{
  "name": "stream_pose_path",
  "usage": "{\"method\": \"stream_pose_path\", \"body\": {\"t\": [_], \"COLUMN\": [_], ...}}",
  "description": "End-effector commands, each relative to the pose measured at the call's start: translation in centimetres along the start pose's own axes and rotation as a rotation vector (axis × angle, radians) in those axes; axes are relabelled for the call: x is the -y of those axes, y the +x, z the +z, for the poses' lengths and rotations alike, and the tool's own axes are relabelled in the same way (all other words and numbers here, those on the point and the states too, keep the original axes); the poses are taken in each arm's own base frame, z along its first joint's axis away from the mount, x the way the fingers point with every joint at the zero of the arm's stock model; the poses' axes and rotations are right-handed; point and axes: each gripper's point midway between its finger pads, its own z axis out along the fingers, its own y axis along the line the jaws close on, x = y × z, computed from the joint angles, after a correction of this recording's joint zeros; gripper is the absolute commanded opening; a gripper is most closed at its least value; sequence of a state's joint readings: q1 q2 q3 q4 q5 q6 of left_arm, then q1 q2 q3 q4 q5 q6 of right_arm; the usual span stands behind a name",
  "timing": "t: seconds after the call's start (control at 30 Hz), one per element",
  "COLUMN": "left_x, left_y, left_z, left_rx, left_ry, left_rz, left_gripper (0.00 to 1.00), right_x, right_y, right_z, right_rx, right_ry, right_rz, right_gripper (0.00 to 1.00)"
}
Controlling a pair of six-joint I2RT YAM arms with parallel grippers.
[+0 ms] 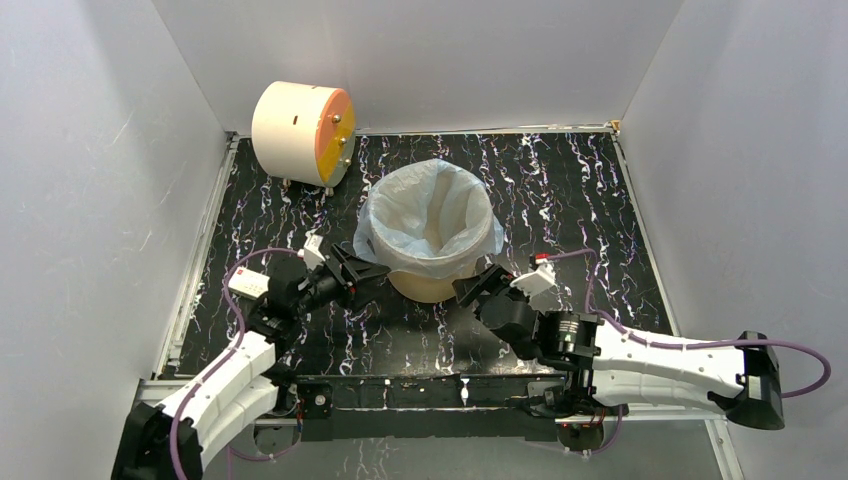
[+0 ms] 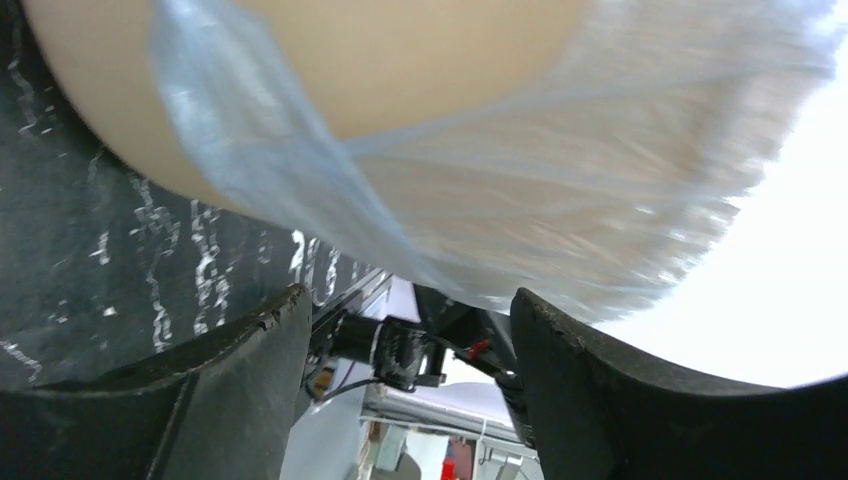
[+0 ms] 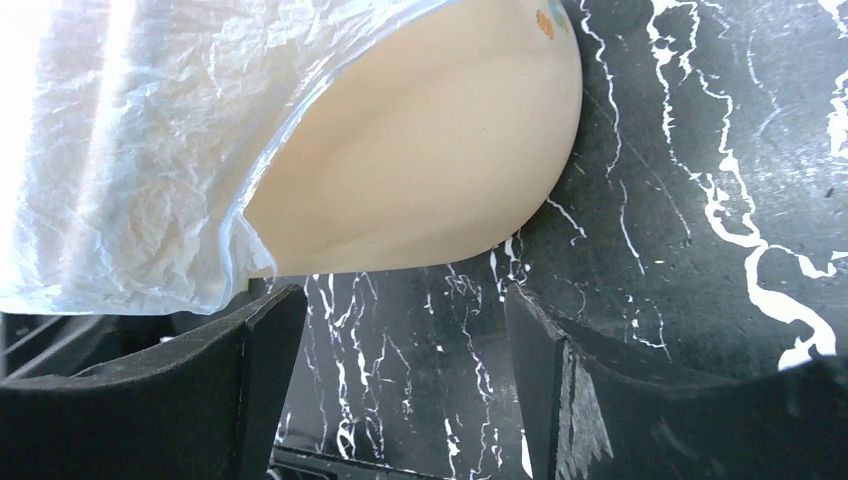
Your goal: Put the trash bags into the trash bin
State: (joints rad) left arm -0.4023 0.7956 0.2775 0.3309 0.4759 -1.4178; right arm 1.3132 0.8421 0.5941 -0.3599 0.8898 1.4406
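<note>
The tan trash bin (image 1: 425,285) stands mid-table. The pale blue trash bag (image 1: 432,215) lines it, with its top folded out over the rim and hanging down the outside. My left gripper (image 1: 368,268) is open just left of the bin's lower wall, holding nothing. My right gripper (image 1: 475,283) is open at the bin's right front, also holding nothing. The left wrist view shows the bag's skirt (image 2: 560,200) over the bin wall (image 2: 420,70), above my left gripper (image 2: 410,310). The right wrist view shows the bag (image 3: 130,150) and bin (image 3: 430,170) beyond my right gripper (image 3: 405,310).
A cream drum with an orange face (image 1: 300,133) lies on its side at the back left. A small white box (image 1: 247,284) sits by my left arm. White walls enclose the black marbled table (image 1: 560,200) on three sides.
</note>
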Motion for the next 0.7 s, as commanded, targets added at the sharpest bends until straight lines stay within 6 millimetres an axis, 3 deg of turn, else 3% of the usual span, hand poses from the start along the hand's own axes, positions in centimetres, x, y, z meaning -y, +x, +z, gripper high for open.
{"method": "stream_pose_path", "body": {"t": [0.0, 0.23, 0.4, 0.57, 0.67], "left_x": [3.9, 4.7, 2.9, -0.2, -2.1], "left_y": [-2.0, -1.4, 0.6, 0.7, 0.3], "left_z": [-1.0, 0.1, 2.0, 2.9, 2.7], "left_rx": [0.164, 0.103, -0.025, -0.033, -0.001], "left_ry": [0.130, 0.154, 0.104, 0.015, -0.058], "left_rz": [-0.006, 0.000, 0.038, 0.053, 0.093], "left_gripper": [0.71, 0.69, 0.63, 0.57, 0.52], "right_x": [-0.6, 0.0, -0.6, -0.8, -0.3], "right_y": [-2.3, -3.1, -4.4, -6.1, -8.4], "right_z": [-0.3, -0.7, -1.0, -1.0, -0.7], "right_rx": [0.084, 0.109, 0.150, 0.206, 0.244], "right_ry": [0.057, 0.050, 0.034, 0.086, 0.157], "right_rz": [-0.007, 0.028, 0.025, -0.099, -0.200], "right_gripper": [0.82, 0.83, 0.82, 0.84, 0.86]}}
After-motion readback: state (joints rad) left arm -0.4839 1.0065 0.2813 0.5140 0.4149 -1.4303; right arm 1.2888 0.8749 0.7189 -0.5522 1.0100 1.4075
